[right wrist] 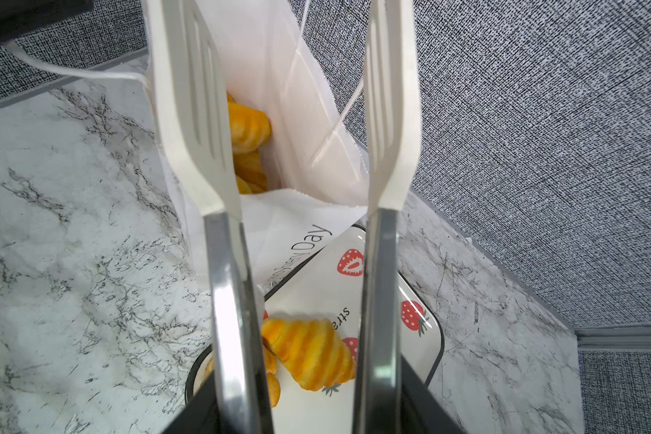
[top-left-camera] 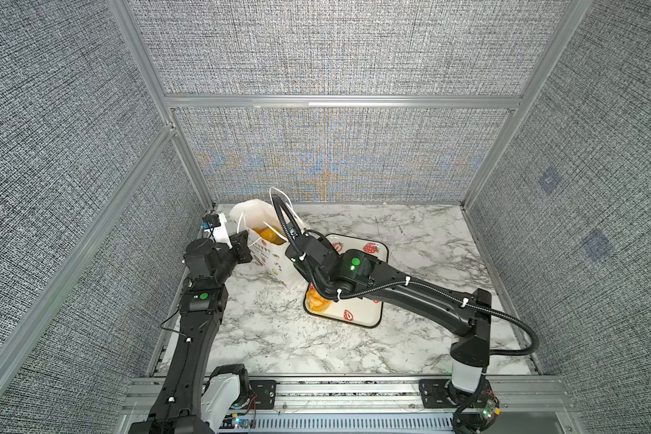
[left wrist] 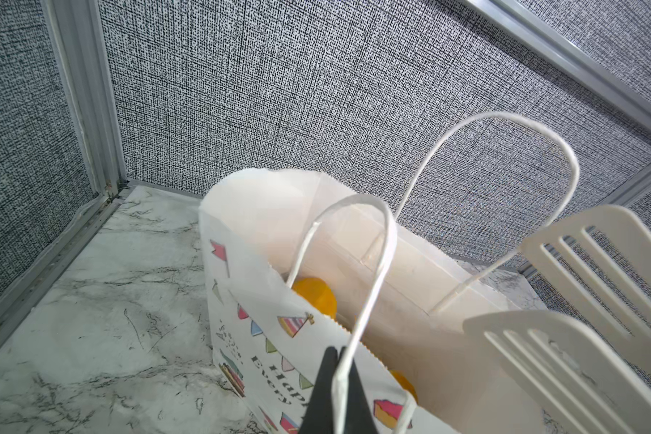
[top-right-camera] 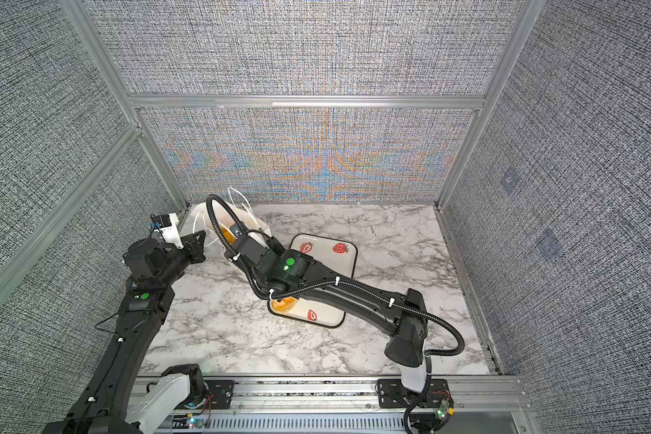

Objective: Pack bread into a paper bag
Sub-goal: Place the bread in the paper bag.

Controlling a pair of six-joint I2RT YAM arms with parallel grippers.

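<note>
Left hand [left wrist: 337, 355] pinches the cord handle [left wrist: 377, 270] of the paper bag [left wrist: 264, 338]; right hand [right wrist: 290, 75] hangs open, empty. If that cord slips, the bag could flop.

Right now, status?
Left gripper shut on bag handle. Right gripper open, empty, at bag mouth. Bread in bag; croissants on tray. Mouth unobstructed.
</note>
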